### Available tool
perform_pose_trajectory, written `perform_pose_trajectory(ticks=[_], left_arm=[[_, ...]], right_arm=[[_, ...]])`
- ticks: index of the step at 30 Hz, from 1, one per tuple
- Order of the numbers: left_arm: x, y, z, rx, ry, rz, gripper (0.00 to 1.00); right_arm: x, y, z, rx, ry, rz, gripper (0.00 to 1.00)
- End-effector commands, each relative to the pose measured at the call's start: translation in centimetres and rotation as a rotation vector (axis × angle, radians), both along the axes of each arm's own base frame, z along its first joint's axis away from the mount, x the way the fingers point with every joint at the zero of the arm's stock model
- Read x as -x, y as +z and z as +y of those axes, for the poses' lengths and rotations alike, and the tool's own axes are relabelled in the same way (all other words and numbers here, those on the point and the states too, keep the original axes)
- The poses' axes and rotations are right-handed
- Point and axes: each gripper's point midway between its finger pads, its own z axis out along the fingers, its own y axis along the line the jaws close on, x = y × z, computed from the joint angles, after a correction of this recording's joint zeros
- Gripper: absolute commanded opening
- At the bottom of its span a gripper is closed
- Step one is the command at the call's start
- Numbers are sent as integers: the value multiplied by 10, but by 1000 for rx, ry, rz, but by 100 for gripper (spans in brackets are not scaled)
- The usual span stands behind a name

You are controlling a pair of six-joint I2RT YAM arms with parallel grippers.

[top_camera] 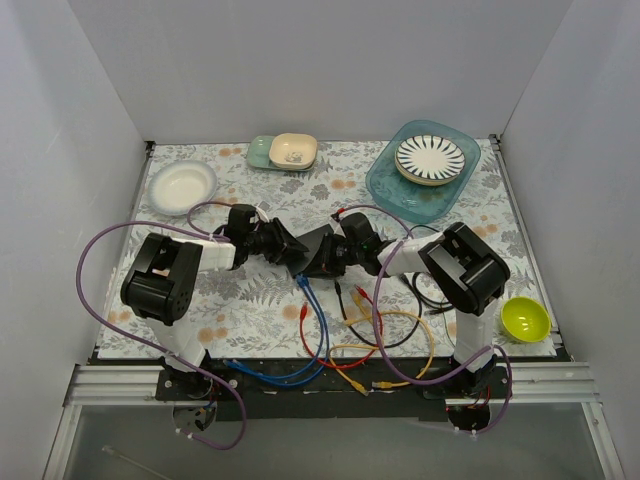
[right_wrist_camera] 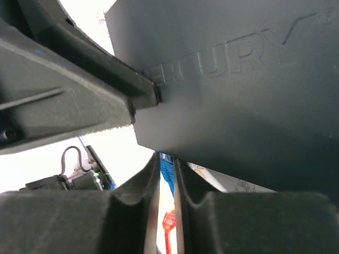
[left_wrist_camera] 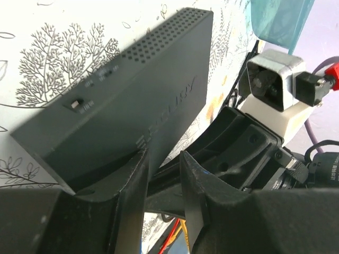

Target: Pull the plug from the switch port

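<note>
The flat black switch box (top_camera: 322, 252) is held tilted at the table's middle between both arms. It fills the left wrist view (left_wrist_camera: 137, 100) and the right wrist view (right_wrist_camera: 238, 95). My left gripper (top_camera: 296, 255) (left_wrist_camera: 164, 180) is part open at the box's near corner; one of its fingers (right_wrist_camera: 79, 100) presses on the top face. My right gripper (top_camera: 312, 270) (right_wrist_camera: 167, 169) is nearly shut by the blue plug (right_wrist_camera: 168, 165), which sits against the box's lower edge. The blue cable (top_camera: 312, 305) hangs from there to the table. The row of ports is hidden.
Red, yellow and black cables (top_camera: 372, 332) lie loose in front of the box; a red plug (right_wrist_camera: 168, 222) lies below my right fingers. A white bowl (top_camera: 182, 185), small stacked dishes (top_camera: 285, 152), a teal tray (top_camera: 385, 180) with a striped plate (top_camera: 430, 158), and a lime bowl (top_camera: 524, 318) ring the table.
</note>
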Motion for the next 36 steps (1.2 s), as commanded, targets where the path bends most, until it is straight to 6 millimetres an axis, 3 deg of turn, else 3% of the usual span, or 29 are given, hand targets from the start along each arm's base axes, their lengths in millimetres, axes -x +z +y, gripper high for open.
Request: perform_pose_trajectory(ticks=[1, 6, 10, 13, 20, 27, 32, 36], left_arm=[[18, -25, 5, -52, -7, 68, 30], [19, -27, 5, -53, -6, 73, 30], [21, -28, 5, -51, -6, 76, 30], [22, -30, 5, -52, -5, 80, 30], [26, -32, 5, -51, -14, 84, 30], [30, -33, 5, -50, -25, 87, 30], [31, -34, 5, -52, -28, 90, 30], [29, -33, 5, -55, -26, 82, 30]], right_arm=[[14, -70, -36, 250, -24, 77, 16], [21, -73, -36, 251, 4, 75, 11], [25, -75, -36, 242, 0, 90, 28], [21, -69, -33, 226, -9, 76, 33], [17, -64, -16, 202, 1, 84, 34], [25, -70, -6, 188, 28, 103, 26], [27, -69, -2, 181, 46, 101, 4], [31, -68, -2, 174, 66, 95, 1]])
